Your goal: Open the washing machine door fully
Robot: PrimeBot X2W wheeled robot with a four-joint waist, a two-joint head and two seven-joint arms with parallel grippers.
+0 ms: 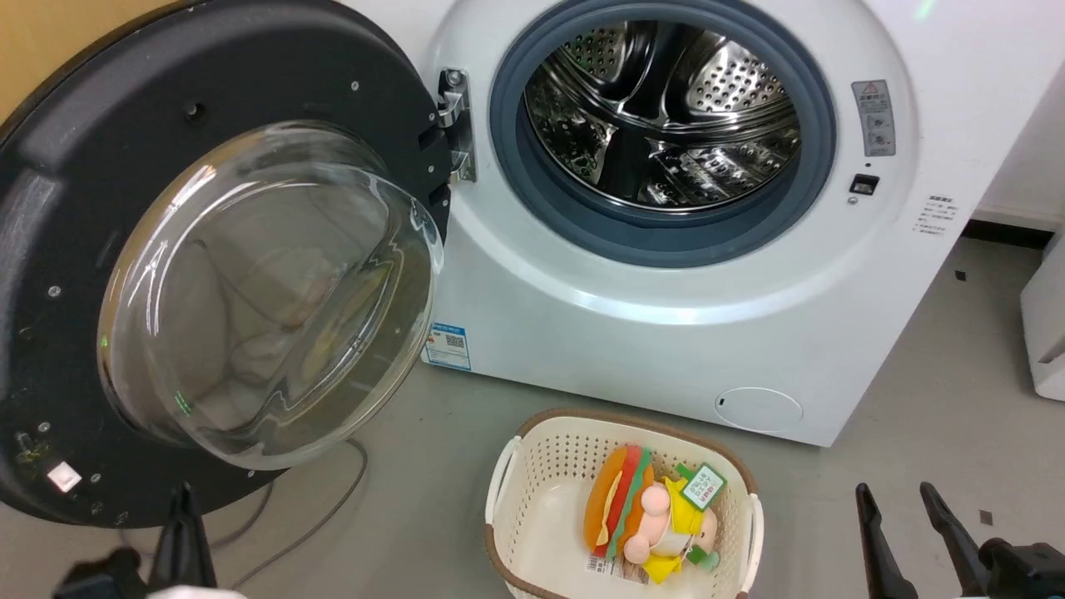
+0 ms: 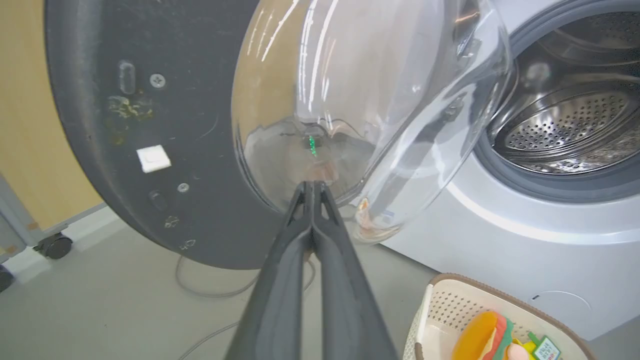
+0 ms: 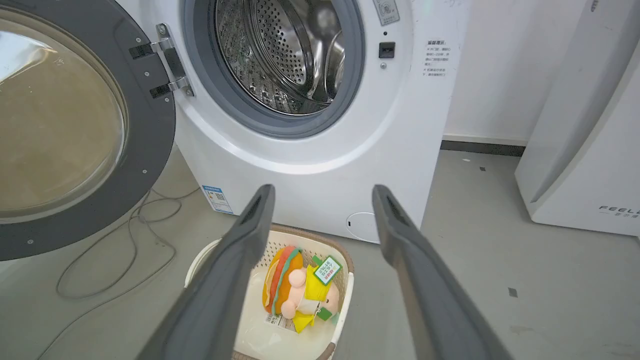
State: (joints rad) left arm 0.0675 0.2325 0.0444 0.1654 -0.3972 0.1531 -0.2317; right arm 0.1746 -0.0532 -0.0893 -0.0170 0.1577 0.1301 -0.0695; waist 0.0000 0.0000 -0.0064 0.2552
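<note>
Your left gripper (image 2: 312,186), fingers pressed together and empty, is nearer: the big round black glass-bowled door (image 2: 150,125) stands just ahead at its 12 o'clock, swung out left of the white front-loading washing machine (image 1: 666,333). Meanwhile your right gripper (image 3: 323,192) gapes wide.

Head view looks down on the washing machine (image 1: 632,333); both wrist views face it from lower.

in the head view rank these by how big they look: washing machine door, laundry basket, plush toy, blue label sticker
1. washing machine door, by far the largest, though it is swung out nearer the camera, which inflates it
2. laundry basket
3. plush toy, lying inside the basket
4. blue label sticker, smallest
</note>
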